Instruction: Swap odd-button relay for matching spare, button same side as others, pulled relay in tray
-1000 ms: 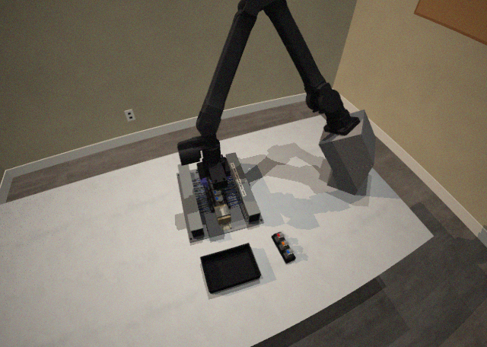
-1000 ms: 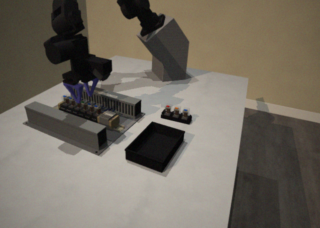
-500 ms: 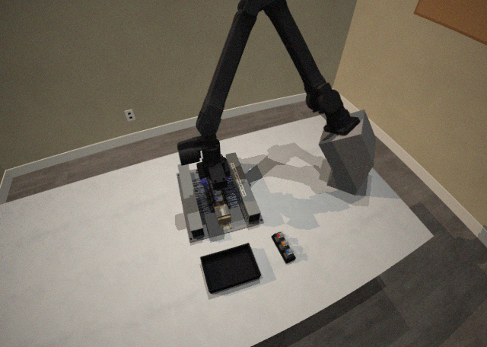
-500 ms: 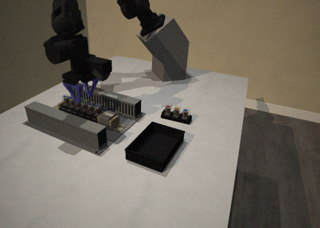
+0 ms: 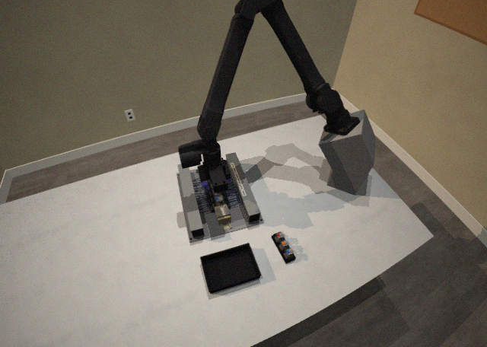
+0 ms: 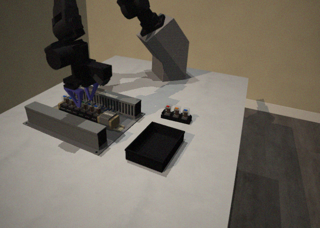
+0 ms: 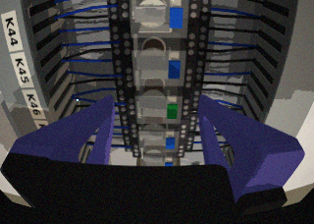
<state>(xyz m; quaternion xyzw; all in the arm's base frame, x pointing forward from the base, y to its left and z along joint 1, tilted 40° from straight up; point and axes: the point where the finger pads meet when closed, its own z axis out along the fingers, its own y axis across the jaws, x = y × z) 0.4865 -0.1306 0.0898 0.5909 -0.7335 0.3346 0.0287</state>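
Wrist view shows the purple wedge-shaped fingers (image 6: 77,97) parted and gripping nothing, set astride the relay row probably so they can close on the clear-cased relay with the green test button (image 7: 172,111), the odd one among blue-buttoned neighbours; farther out, the black rectangular tray (image 5: 230,269) (image 6: 155,145) waits for it, while the clear-cased spare with the blue button (image 5: 289,252) (image 6: 185,113) stands in the small black holder (image 5: 290,259) (image 6: 178,119), its colour making it the right replacement
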